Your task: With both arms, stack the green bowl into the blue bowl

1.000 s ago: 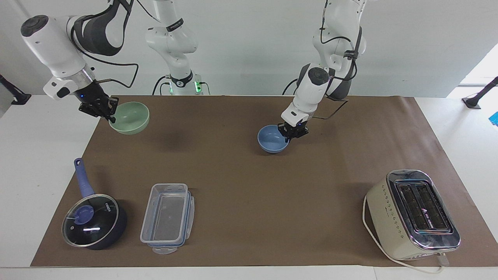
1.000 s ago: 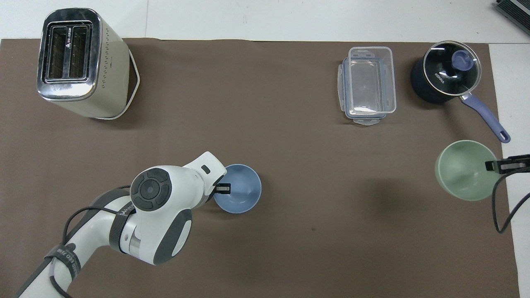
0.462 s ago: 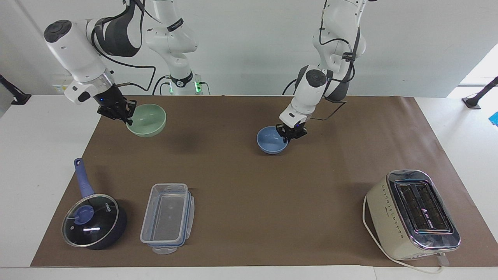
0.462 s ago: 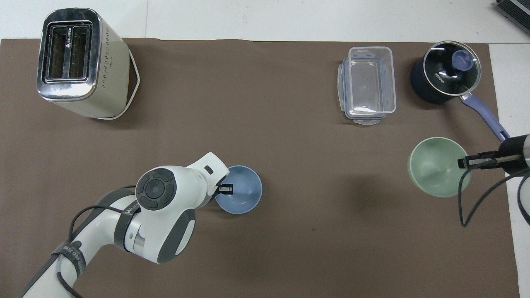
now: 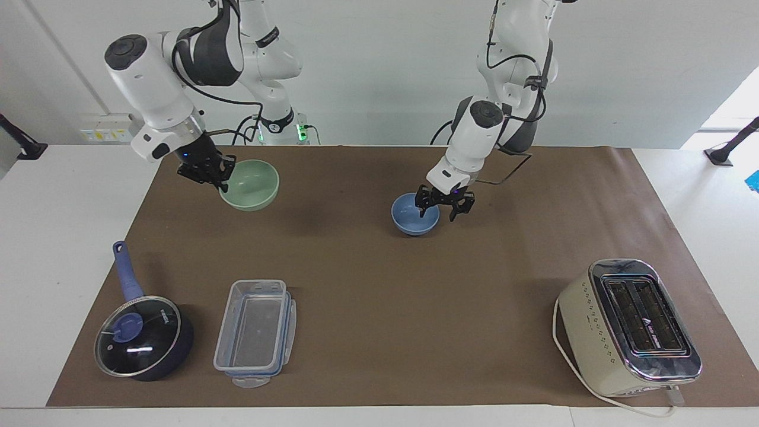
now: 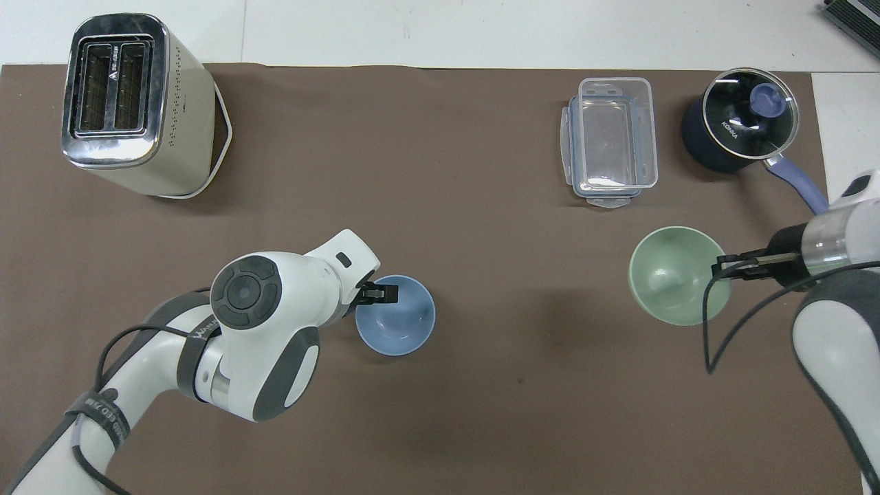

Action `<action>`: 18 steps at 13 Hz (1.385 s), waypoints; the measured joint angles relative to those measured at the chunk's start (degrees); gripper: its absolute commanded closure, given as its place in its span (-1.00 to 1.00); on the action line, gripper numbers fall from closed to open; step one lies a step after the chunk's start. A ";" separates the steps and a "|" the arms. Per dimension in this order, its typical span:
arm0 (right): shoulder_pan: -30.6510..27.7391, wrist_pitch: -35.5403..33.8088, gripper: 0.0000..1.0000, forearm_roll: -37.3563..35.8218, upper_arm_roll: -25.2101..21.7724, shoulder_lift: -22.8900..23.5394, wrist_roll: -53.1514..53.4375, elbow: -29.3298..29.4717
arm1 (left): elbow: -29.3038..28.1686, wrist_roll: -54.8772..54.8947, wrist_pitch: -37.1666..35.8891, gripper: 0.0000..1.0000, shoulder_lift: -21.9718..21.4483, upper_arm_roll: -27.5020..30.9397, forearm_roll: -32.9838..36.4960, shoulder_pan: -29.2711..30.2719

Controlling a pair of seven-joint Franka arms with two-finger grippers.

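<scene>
The right pincer (image 5: 220,176) is carrying the green bowl (image 5: 250,184) further from the right arm's edge of the worktop (image 5: 367,284) toward its middle than a second ago, gripping its rim tightly, in the air; the left pincer (image 5: 445,207), which was clamping the blue bowl (image 5: 415,216) then, is now standing with its fingers spread wide over that bowl's rim; the blue bowl is resting near the worktop's middle, toward the robots' edge; the two bowls are well apart.
</scene>
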 measured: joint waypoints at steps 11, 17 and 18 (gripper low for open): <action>27.92 12.27 1.00 -0.08 0.47 4.32 36.41 -1.29 | 22.68 22.94 -27.97 -1.00 -7.31 0.97 6.26 20.27; 35.74 22.07 1.00 -0.08 0.46 11.69 46.74 -1.26 | 31.31 27.66 -37.72 -1.00 -6.51 1.09 9.66 26.16; 35.99 22.34 1.00 -0.08 0.46 12.21 46.99 -1.26 | 32.49 27.71 -39.92 -1.00 -6.01 1.10 9.66 26.41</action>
